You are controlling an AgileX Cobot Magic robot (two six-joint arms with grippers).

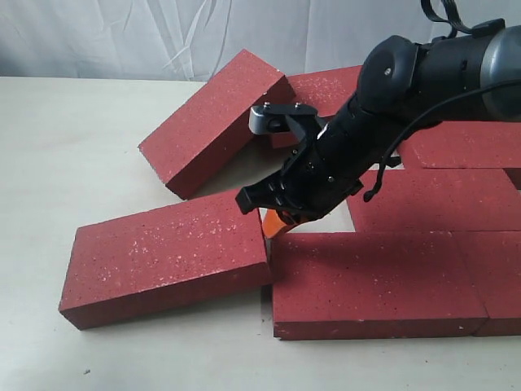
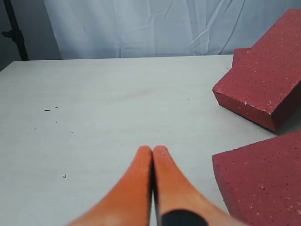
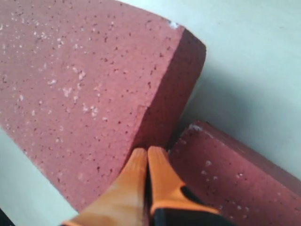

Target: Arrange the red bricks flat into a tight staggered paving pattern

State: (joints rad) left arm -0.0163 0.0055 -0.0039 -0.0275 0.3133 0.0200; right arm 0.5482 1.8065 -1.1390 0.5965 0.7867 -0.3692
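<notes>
Several red bricks lie on the pale table. A loose brick (image 1: 163, 257) sits at the front left, its right end against a flat front-row brick (image 1: 374, 285). More flat bricks (image 1: 440, 199) lie behind that row on the right. Another loose brick (image 1: 216, 122) lies askew at the back, partly over one behind it (image 1: 326, 90). My right gripper (image 1: 277, 224) is shut and empty, with its orange tips (image 3: 147, 151) at the loose brick's end face (image 3: 160, 117), beside the neighbouring brick (image 3: 230, 179). My left gripper (image 2: 153, 150) is shut and empty over bare table, left of two bricks (image 2: 263, 84) (image 2: 263, 183).
The right arm's black body (image 1: 407, 90) reaches in from the upper right above the laid bricks. A white cloth backdrop (image 1: 122, 32) closes the far side. Bare tabletop (image 1: 65, 163) stretches to the left of the bricks.
</notes>
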